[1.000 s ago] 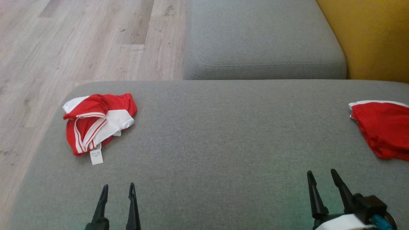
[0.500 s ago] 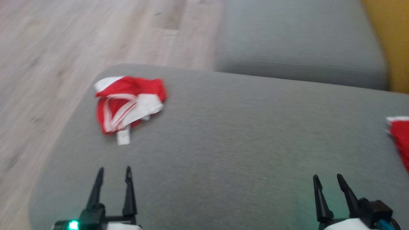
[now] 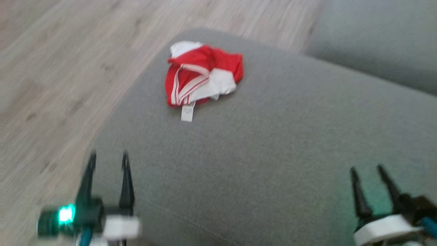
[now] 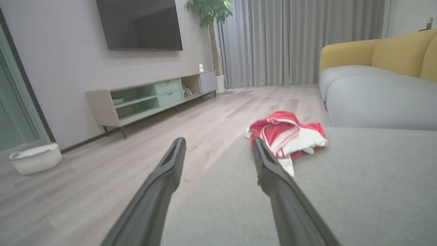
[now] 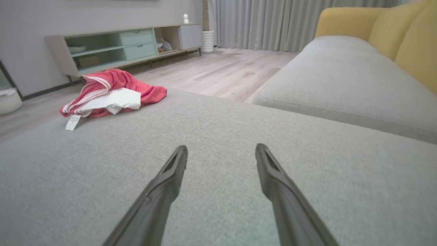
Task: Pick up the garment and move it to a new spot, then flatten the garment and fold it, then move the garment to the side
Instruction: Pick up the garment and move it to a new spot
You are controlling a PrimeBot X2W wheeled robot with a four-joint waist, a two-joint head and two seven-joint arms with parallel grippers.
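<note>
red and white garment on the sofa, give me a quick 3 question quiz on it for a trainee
1. True or false: the left pincer is shut on the red and white garment.
2. Pick one: the garment lies on A) a kitchen table, B) the gray sofa cushion, C) a bed.
3. Fill in: sticking out from the garment's near edge is a small white ____.

Key:
1. False. The left pincer is open and well short of the garment.
2. B
3. tag
</note>
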